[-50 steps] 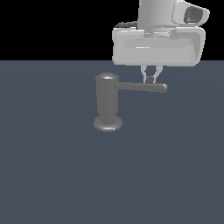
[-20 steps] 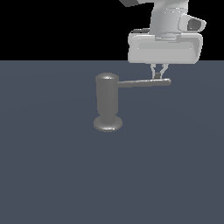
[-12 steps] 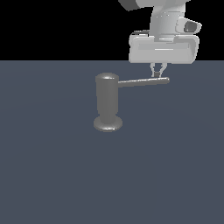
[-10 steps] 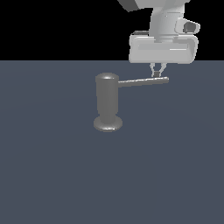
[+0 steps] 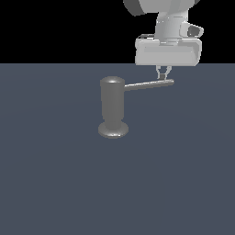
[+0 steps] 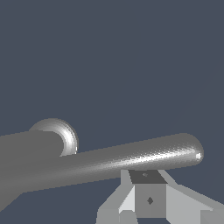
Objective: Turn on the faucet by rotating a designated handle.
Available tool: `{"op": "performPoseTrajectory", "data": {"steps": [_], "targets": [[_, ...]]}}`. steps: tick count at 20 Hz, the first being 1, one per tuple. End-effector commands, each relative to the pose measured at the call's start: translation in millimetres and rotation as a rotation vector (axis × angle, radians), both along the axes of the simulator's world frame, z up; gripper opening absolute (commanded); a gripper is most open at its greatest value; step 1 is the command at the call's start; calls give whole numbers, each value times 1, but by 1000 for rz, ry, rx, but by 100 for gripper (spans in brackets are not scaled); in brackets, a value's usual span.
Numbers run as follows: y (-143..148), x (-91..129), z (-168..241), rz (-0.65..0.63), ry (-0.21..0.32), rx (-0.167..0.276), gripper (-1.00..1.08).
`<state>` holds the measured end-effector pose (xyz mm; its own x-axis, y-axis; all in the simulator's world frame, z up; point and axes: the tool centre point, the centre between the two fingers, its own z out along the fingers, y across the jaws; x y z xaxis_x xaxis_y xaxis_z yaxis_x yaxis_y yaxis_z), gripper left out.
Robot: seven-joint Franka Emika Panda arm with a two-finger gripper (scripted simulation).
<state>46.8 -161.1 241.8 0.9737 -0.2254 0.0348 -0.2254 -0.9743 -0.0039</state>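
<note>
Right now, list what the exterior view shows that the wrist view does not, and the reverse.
Only the exterior view shows the dull grey metallic upright faucet whole, flared base included, and the white arm body above. Only the wrist view shows, close up, both fingers meeting the rod's side near its rounded tip. Both show the thin grey metallic handle rod and the gripper at its outer end.
</note>
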Motion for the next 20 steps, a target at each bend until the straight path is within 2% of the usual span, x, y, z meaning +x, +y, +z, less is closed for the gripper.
{"op": "performPoseTrajectory", "data": {"steps": [1,20], "targets": [[-4,5,-10,-5,13,2,-100],[-15,51,-17,-19,26,3,-100]]}}
